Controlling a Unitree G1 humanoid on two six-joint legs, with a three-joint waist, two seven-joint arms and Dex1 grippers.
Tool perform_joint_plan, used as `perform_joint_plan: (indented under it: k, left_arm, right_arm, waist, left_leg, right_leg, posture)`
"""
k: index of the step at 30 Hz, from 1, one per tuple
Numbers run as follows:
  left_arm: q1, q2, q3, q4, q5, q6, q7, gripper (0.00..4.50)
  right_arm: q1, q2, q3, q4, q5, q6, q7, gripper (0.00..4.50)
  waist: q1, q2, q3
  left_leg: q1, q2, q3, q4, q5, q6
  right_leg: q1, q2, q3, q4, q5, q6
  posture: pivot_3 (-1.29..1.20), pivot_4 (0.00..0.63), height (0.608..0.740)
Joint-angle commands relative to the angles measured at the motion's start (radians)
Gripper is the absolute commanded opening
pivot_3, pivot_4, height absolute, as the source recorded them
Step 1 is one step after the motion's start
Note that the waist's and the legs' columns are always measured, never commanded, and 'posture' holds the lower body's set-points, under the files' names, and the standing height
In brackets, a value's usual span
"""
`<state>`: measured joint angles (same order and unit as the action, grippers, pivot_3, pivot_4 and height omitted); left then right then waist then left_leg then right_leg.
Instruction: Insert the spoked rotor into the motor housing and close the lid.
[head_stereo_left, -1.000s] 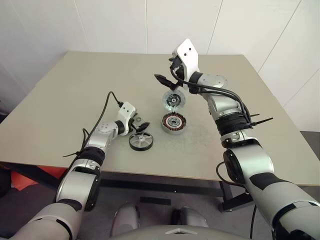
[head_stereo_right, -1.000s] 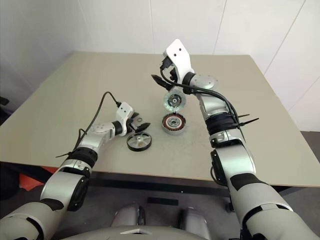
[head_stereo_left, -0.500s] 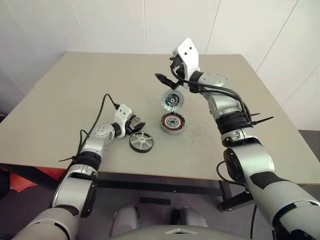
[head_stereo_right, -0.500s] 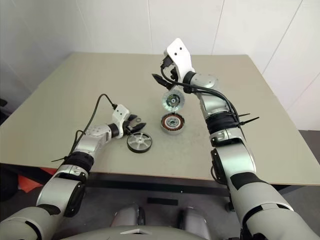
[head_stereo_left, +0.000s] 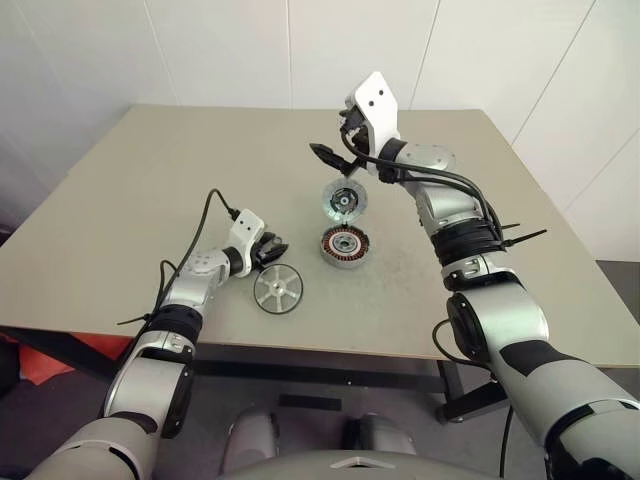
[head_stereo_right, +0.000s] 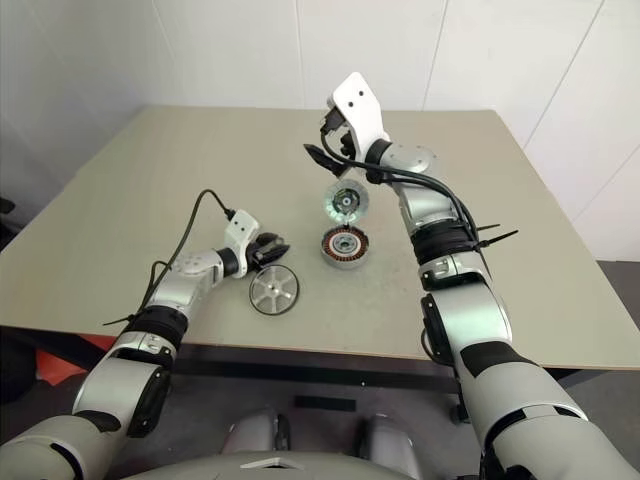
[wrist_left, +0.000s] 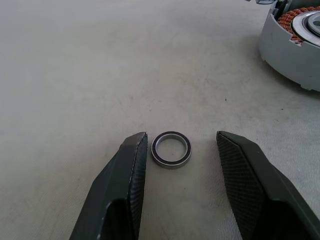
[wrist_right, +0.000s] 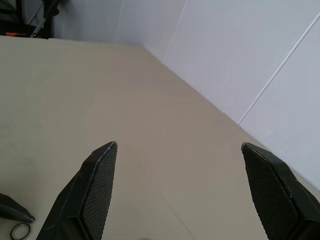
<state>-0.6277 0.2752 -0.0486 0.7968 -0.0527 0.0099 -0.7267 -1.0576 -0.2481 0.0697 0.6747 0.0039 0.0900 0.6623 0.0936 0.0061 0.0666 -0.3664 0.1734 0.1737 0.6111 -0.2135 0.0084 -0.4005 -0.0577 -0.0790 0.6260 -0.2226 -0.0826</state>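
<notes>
Rotor (head_stereo_left: 278, 290) sits tilted on the surface (head_stereo_left: 150, 190) at about five o'clock from my left pincer (wrist_left: 180, 150), whose half-spread jaws straddle a small ring (wrist_left: 171, 149). Housing (head_stereo_left: 343, 246) sits at three o'clock. Right pincer (wrist_right: 180, 150) hovers high, wide open.

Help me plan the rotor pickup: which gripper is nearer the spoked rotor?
Left. The left gripper sits low on the table just beside the spoked rotor, straddling a tiny ring. The right gripper is raised above the lid, well beyond the motor housing.

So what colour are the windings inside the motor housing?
Copper-orange, ringing a silver centre in the motor housing; the left wrist view shows them best.
</notes>
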Motion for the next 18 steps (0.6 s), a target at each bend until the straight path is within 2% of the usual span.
perform_joint_plan:
  k: [1, 16, 18]
  left_arm:
    - [0.000, 0.018, 0.011, 0.016, 0.005, 0.013, 0.019, 1.49]
    - [-0.053, 0.002, 0.025, 0.009, -0.014, 0.019, 0.040, 1.49]
    - [-0.051, 0.002, 0.020, 0.026, -0.008, 0.015, 0.042, 1.09]
  right_arm:
    - [-0.040, -0.006, -0.020, -0.017, 0.018, -0.026, -0.008, 4.50]
    - [-0.042, -0.008, -0.016, -0.011, 0.014, -0.032, -0.008, 4.50]
    - [-0.042, -0.009, -0.017, -0.014, 0.014, -0.033, -0.008, 4.50]
  waist:
    - [0.000, 0.000, 0.000]
    - [0.004, 0.000, 0.000]
    - [0.004, 0.000, 0.000]
  left_leg:
    - [0.000, 0.000, 0.000, 0.000, 0.000, 0.000]
    - [-0.001, 0.000, 0.000, 0.000, 0.000, 0.000]
    - [-0.002, 0.000, 0.000, 0.000, 0.000, 0.001]
  right_leg:
    - [0.000, 0.000, 0.000, 0.000, 0.000, 0.000]
    - [0.000, 0.000, 0.000, 0.000, 0.000, 0.000]
    - [-0.001, 0.000, 0.000, -0.001, 0.000, 0.000]
  posture:
    - [0.00, 0.000, 0.740]
    - [0.00, 0.000, 0.740]
    - [0.00, 0.000, 0.740]
